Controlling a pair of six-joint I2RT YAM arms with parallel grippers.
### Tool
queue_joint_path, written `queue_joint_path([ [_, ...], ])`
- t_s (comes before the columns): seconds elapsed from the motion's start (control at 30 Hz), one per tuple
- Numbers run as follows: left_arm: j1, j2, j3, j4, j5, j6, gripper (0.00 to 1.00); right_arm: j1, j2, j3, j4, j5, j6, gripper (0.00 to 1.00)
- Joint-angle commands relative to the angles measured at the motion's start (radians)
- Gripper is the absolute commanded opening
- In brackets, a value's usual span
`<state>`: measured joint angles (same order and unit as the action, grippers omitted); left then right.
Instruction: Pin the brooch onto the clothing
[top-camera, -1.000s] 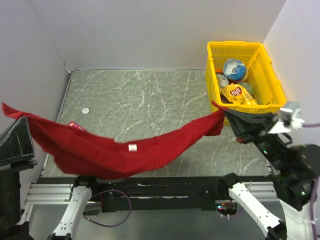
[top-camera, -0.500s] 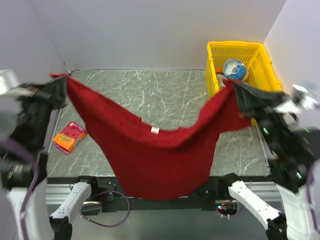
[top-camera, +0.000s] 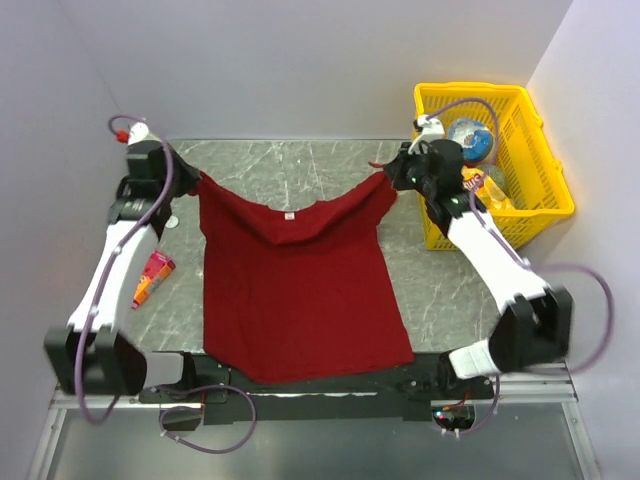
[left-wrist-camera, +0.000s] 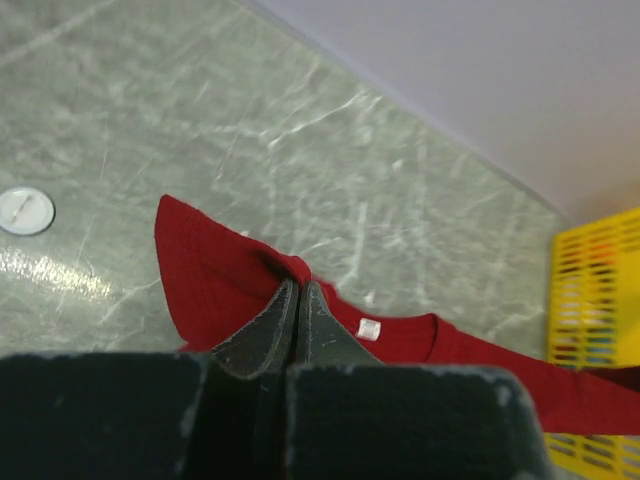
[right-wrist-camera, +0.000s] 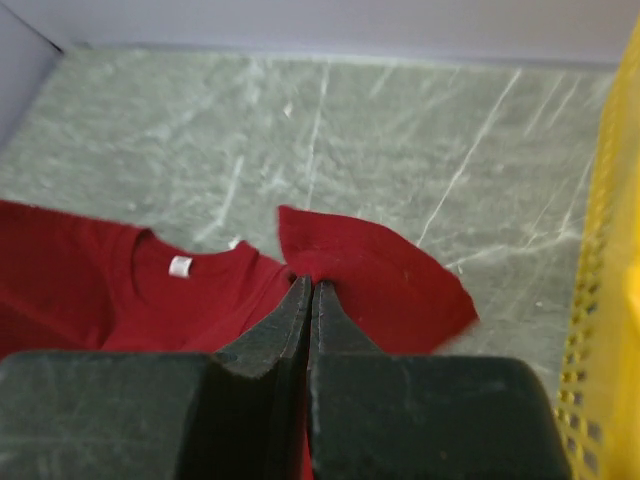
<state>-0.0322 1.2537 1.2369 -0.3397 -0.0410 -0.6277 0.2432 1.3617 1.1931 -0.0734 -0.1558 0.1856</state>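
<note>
The dark-red T-shirt (top-camera: 295, 290) hangs spread across the middle of the top view, over the bench (top-camera: 290, 165). The left pincer (left-wrist-camera: 297, 288) is clenched on one shoulder and the right pincer (right-wrist-camera: 308, 290) on the other. The brooch (left-wrist-camera: 25, 210) lies on the bench at the left edge of the left wrist view.

On my screen the grey marbled table (top-camera: 290, 170) carries the spread T-shirt (top-camera: 295, 290), the brooch (left-wrist-camera: 25, 210), an orange-pink packet (top-camera: 152, 277) and a yellow basket (top-camera: 545, 160).

Dark-red T-shirt (top-camera: 295, 290), whitish brooch (left-wrist-camera: 26, 210), yellow basket (top-camera: 548, 170), grey white-veined table (top-camera: 300, 165)
</note>
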Motion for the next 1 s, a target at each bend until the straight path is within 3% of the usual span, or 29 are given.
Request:
queue_joint_path([
  [0.0,0.011,0.128,0.018,0.149,-0.039,-0.038,0.01,-0.05,0.14,0.109,0.133,-0.099,0.015,0.0],
  [0.17,0.029,0.24,0.058,0.188,-0.025,-0.038,0.01,-0.091,0.246,0.178,0.17,-0.111,0.041,0.0],
  [0.23,0.031,0.24,0.015,0.271,-0.016,-0.03,0.01,-0.111,0.244,0.171,0.188,-0.081,0.048,0.0],
  [0.33,0.072,0.243,0.027,0.257,0.003,-0.04,0.01,-0.128,0.2,0.117,0.265,-0.039,0.066,0.0],
  [0.5,0.078,0.184,-0.05,0.395,0.023,-0.035,0.01,-0.14,0.182,0.116,0.236,-0.002,0.072,0.0],
  [0.63,0.08,0.219,-0.046,0.283,0.02,-0.044,0.01,-0.142,0.186,0.099,0.148,-0.008,0.101,0.0],
  [0.8,0.083,0.158,-0.209,0.252,0.016,-0.092,0.01,-0.137,0.119,-0.009,0.04,0.033,0.124,0.0],
  [0.87,0.081,0.142,-0.25,0.22,0.01,-0.096,0.21,-0.13,0.077,-0.05,-0.017,0.041,0.121,0.15],
  [0.9,0.083,0.125,-0.269,0.203,0.012,-0.099,0.27,-0.122,0.067,-0.05,-0.049,0.071,0.117,0.18],
  [0.93,0.083,0.116,-0.283,0.194,0.006,-0.087,0.51,-0.119,0.054,-0.058,-0.074,0.084,0.114,0.31],
  [0.97,0.083,0.099,-0.286,0.17,-0.031,-0.087,0.65,-0.117,0.028,-0.064,-0.113,0.09,0.112,0.4],
])
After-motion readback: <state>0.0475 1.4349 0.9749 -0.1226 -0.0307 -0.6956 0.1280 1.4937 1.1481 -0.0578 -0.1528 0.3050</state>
